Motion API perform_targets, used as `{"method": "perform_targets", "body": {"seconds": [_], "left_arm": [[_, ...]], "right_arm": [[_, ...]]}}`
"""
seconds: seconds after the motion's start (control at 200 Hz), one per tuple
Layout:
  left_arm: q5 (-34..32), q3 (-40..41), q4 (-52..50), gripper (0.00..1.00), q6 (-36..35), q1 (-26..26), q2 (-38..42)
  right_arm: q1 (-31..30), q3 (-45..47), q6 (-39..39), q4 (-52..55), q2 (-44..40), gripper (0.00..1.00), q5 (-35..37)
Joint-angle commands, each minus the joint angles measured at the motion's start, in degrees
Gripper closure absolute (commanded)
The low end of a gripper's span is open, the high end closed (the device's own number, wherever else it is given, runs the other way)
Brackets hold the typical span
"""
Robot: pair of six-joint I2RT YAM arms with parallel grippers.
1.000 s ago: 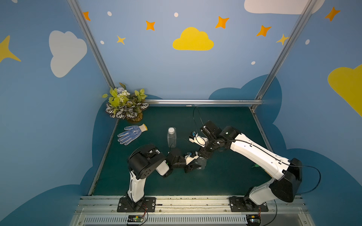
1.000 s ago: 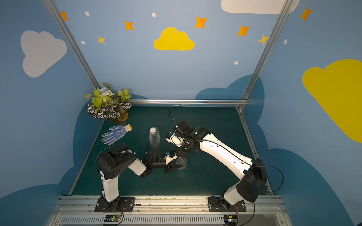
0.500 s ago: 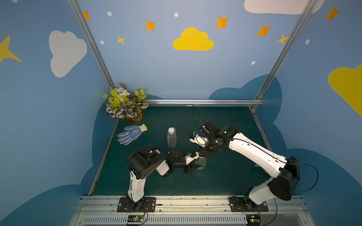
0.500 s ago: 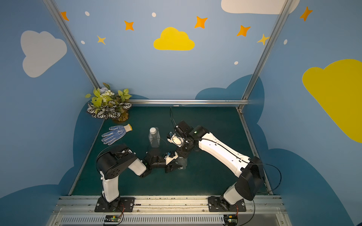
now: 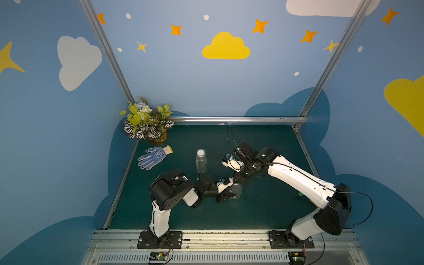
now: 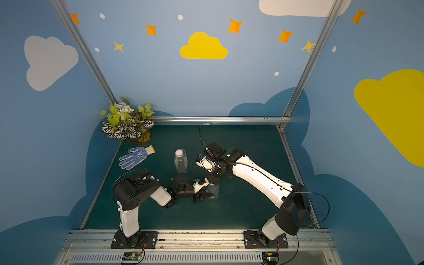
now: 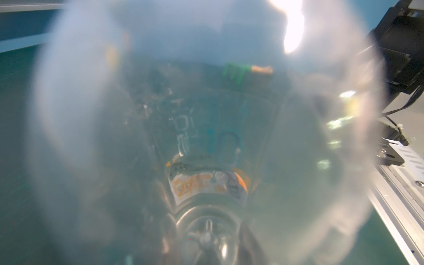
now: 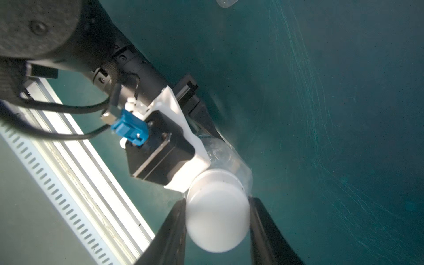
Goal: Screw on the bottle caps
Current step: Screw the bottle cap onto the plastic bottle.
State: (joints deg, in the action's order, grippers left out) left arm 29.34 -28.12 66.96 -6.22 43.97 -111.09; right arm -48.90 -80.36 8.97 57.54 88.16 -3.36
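Note:
The round clear bottle (image 5: 237, 191) (image 6: 215, 191) stands on the green mat, and my left gripper (image 5: 229, 195) is shut on its body from the side. It fills the left wrist view as a blurred clear bottle (image 7: 206, 137) that hides the jaws. My right gripper (image 8: 218, 200) comes down from above; its two black fingers (image 8: 174, 220) press both sides of a white bottle cap (image 8: 218, 220) sitting on the neck of that bottle (image 8: 227, 158). The rectangular bottle (image 5: 201, 161) (image 6: 180, 162) stands upright behind, apart from both grippers, with a white cap (image 5: 201, 152) on top.
A blue-dotted work glove (image 5: 152, 157) lies at the back left, and a potted plant (image 5: 146, 124) stands in the back left corner. A small green object (image 5: 299, 194) lies by the right arm. A metal rail (image 5: 206, 238) runs along the front edge.
My right gripper's fingers have closed in on the white cap atop the round bottle. The left gripper and bottle have held still.

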Motion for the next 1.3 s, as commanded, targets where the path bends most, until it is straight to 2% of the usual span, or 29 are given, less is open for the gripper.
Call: {"method": "perform_targets", "body": {"seconds": [0.0,0.17,0.556,0.836,0.931,0.991,1.051,1.117,1.162,1.297], "left_arm": [[-5.72,0.25,2.33,0.6,-1.61,0.54,1.31],[-9.64,0.65,3.06,0.59,-2.38,1.54,1.42],[-14.59,1.23,4.32,0.59,-2.77,2.48,1.66],[-17.3,1.22,3.64,0.59,-2.94,2.7,2.1],[-17.13,1.18,3.53,0.59,-3.05,2.7,2.22],[-16.61,1.22,3.27,0.59,-3.18,2.7,2.25],[-15.78,1.19,3.23,0.59,-3.35,2.71,2.2],[-15.44,1.21,3.18,0.59,-3.36,2.7,2.11],[-12.73,1.22,3.18,0.59,-3.53,2.62,2.1],[-10.53,1.01,2.83,0.59,-3.15,2.49,2.1]], "right_arm": [[-1.85,2.51,-5.77,1.05,2.58,0.88,2.77],[-5.16,1.49,-14.44,1.42,4.58,1.0,10.88],[-9.39,-1.11,-30.61,5.29,8.65,1.0,22.21],[-12.74,-5.83,-40.62,8.3,13.35,1.0,26.72],[-12.87,-6.24,-40.01,8.2,12.64,0.86,26.79],[-12.83,-6.39,-38.83,7.96,11.55,0.69,26.91],[-12.84,-5.91,-35.65,6.27,9.8,0.59,25.43],[-12.51,-5.28,-32.04,4.81,7.64,0.51,23.23],[-12.28,-4.72,-29.1,3.58,6.06,0.45,21.43],[-10.43,-2.8,-21.69,0.98,1.23,0.33,16.49]]}}
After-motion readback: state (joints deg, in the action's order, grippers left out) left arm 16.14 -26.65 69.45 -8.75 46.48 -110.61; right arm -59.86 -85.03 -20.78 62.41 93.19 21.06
